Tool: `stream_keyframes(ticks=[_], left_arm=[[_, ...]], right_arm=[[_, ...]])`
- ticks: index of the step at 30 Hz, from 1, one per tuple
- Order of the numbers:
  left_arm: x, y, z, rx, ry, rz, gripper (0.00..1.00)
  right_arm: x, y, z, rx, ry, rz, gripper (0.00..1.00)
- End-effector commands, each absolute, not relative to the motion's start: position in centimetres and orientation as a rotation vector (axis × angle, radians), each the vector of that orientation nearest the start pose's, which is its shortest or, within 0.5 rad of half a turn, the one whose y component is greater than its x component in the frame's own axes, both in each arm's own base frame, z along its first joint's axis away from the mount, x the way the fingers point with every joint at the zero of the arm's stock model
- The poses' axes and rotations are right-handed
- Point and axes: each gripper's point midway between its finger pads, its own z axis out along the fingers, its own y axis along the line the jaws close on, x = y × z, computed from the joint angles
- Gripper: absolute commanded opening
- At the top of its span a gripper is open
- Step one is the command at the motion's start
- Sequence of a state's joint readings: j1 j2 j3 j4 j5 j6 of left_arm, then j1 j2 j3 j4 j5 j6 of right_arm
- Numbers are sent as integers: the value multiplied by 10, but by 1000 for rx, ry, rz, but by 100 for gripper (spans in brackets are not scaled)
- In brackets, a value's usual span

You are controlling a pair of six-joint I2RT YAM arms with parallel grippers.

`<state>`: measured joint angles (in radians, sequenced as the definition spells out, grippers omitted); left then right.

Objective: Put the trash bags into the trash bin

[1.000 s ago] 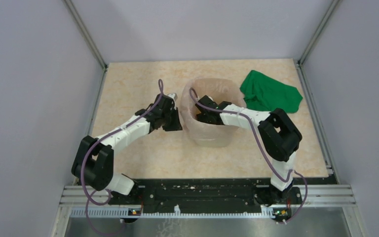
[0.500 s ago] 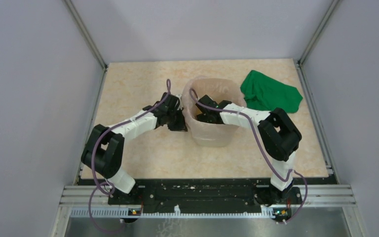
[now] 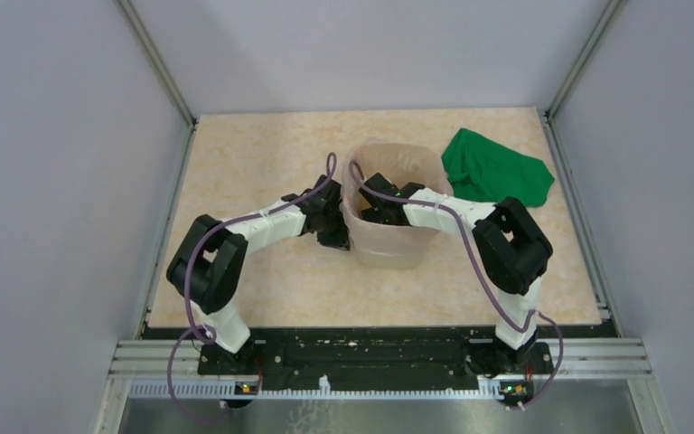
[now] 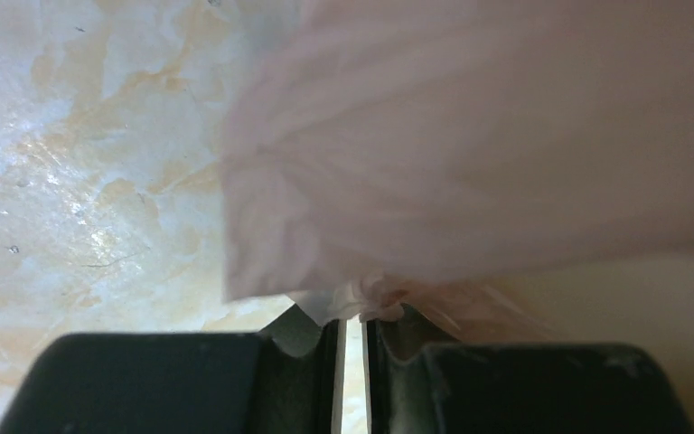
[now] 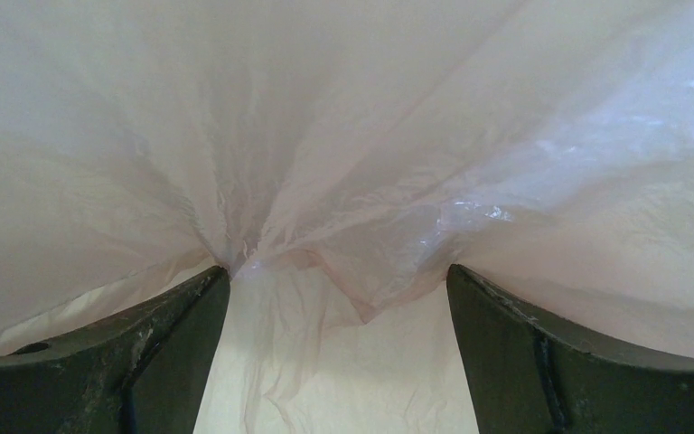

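The cream-beige trash bin stands mid-table with the pale-pink trash bag draped over its mouth. My left gripper is low against the outside of the bin's left wall. In the left wrist view its jaws are nearly together, pinching a bunched edge of the pink film; the bin's wall shows to the right. My right gripper reaches inside the bin. Its fingers stand wide apart, with the film stretched across both tips.
A crumpled green cloth lies on the table behind and right of the bin. Grey enclosure walls stand on three sides, and a metal rail with the arm bases runs along the near edge.
My left arm has swung right and lower, bringing its gripper against the bin's left wall with the bag edge. The right arm stays in the bin.
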<state>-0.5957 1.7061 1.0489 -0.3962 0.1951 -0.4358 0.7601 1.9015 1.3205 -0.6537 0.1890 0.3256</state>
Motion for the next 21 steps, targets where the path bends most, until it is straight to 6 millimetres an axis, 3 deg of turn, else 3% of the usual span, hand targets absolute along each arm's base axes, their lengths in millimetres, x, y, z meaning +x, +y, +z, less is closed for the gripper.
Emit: stream_keyframes(ticks=[1,11,21], left_arm=[[282,-262,43,370,2694,-563,16],[279,-248,46,310,2695,-497,17],[278,-247,56,302,2667,-507,18]], right_arm=[[304,257,43,-531,2679,35,90],[305,257,51,-499,2672,40,90],[307,262,81,-501,2643,82,89]])
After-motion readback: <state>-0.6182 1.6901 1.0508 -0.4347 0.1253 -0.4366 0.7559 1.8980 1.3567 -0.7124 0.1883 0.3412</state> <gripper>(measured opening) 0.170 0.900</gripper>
